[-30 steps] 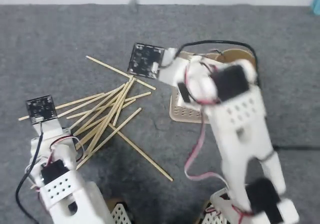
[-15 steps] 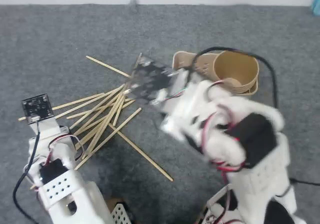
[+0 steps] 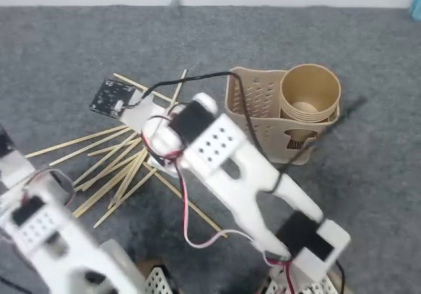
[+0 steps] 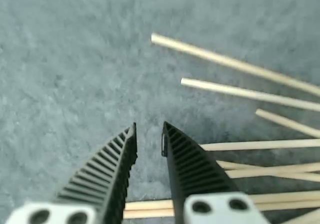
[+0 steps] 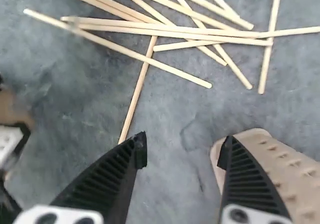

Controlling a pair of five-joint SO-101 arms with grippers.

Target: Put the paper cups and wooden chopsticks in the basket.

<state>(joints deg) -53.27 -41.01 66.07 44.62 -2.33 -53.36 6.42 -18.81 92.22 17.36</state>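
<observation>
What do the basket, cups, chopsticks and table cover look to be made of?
Basket: beige moulded plastic, matte, judging by its perforated walls. Cups: probably paper, tan and matte, with thin nested rims. Chopsticks: pale bare wood or bamboo, unlacquered. Table cover: grey felt or short-pile carpet, with a fuzzy texture.

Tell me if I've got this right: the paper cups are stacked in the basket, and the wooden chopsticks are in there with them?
Not quite. The paper cups do sit stacked in the basket, but the wooden chopsticks are not in it: the high view shows them scattered on the grey carpet beside it.
</observation>
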